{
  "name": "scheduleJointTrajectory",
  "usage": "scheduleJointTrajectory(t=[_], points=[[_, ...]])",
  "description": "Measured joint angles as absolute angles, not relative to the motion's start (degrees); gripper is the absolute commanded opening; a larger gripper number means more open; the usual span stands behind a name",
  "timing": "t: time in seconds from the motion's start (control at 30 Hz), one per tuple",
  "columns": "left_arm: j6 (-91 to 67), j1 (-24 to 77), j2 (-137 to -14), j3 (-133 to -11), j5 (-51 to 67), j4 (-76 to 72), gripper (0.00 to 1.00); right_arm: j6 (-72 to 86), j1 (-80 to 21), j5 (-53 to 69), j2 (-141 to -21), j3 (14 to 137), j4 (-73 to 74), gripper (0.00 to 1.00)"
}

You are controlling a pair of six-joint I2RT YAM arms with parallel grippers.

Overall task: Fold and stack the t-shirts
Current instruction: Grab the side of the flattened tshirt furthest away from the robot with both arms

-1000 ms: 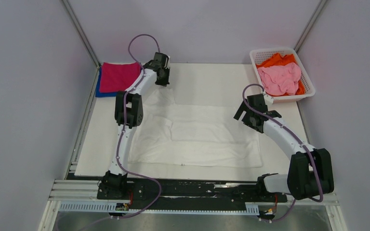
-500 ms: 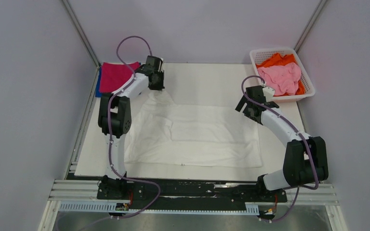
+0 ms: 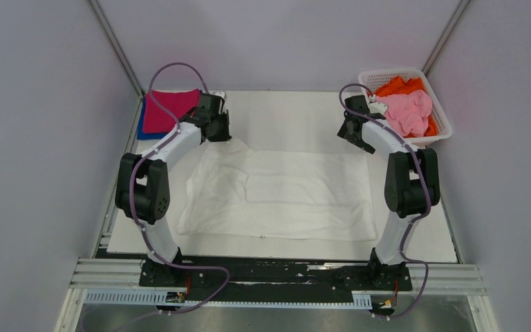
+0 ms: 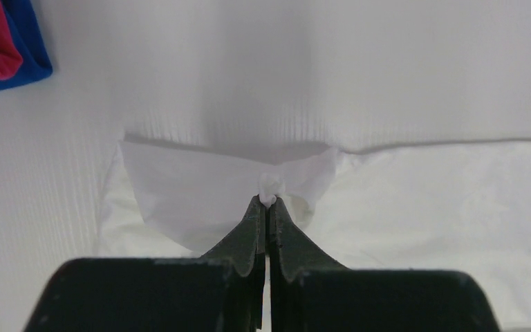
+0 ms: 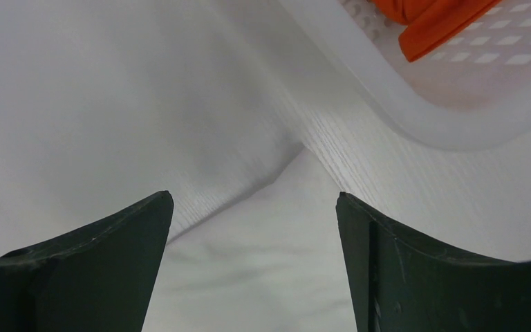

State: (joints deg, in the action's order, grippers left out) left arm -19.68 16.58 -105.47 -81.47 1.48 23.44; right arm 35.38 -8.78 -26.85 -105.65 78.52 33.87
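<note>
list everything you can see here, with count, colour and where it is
white tee: 1, white, spread out mid-table
magenta tee: 1, magenta, folded, far left corner, on the blue tee
blue tee: 1, blue, under the magenta tee
pink tee: 1, pink, crumpled in the basket
orange tee: 1, orange, in the basket, partly under the pink tee
basket: 1, white lattice, far right corner
table: 1, white
left gripper: 1, black, shut on the white tee's far left corner
right gripper: 1, black, open, over the white tee's far right corner
</note>
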Motion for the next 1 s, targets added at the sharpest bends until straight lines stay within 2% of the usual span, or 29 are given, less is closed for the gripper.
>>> scheduleJointTrajectory(t=[0.3,0.53,0.63,0.7,0.8,0.93,1.0], points=[[-21.39,17.98,-96.77,-73.30,1.43,22.83,0.00,34.74,-8.03,-29.06,-119.85,91.53,39.59,0.76],[-22.24,18.02,-92.82,-69.56,1.04,22.90,0.00,35.42,-8.03,-30.44,-121.97,92.20,43.92,0.70],[-22.50,18.02,-91.37,-68.31,0.99,22.90,0.00,36.12,-8.05,-31.31,-121.51,91.29,44.10,0.64],[-22.70,18.04,-90.41,-67.70,0.97,22.92,0.00,36.51,-8.05,-31.90,-120.99,90.37,44.34,0.59],[-23.07,18.22,-89.34,-67.16,0.95,22.96,0.00,37.01,-8.05,-32.62,-120.53,89.49,45.06,0.46],[-23.79,18.41,-87.09,-65.65,0.95,23.20,0.00,37.58,-8.05,-32.95,-120.44,88.97,45.50,0.20],[-24.16,18.52,-85.67,-64.77,0.93,23.51,0.00,37.89,-8.05,-32.91,-120.44,88.84,46.04,0.10]])
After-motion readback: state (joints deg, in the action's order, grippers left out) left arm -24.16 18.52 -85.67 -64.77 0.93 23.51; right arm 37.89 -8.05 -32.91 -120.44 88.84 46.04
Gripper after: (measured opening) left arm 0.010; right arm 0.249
